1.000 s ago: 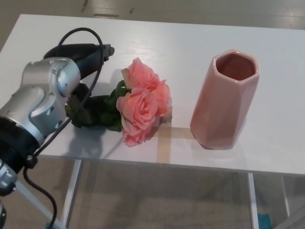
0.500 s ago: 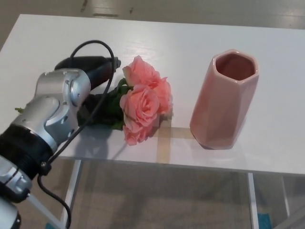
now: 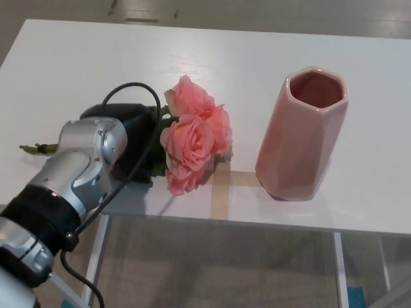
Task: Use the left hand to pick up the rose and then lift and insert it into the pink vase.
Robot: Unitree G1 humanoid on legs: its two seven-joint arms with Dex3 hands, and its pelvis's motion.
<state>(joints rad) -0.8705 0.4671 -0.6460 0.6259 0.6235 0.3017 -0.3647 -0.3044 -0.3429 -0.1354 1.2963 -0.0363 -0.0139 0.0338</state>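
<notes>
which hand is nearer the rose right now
Left. The left hand sits right against the rose, over its leafy stem just left of the blooms. The right hand is not in view.

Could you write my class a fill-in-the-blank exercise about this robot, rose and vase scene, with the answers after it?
1. The pink vase stands ____ on the white table, its mouth facing up.
2. The rose lies on the table to the ____ of the vase in the picture.
3. The inside of the vase holds ____ flowers.
4. The arm reaching over the rose's leaves ends in the robot's ____ hand.

Missing words: upright; left; no; left
</notes>
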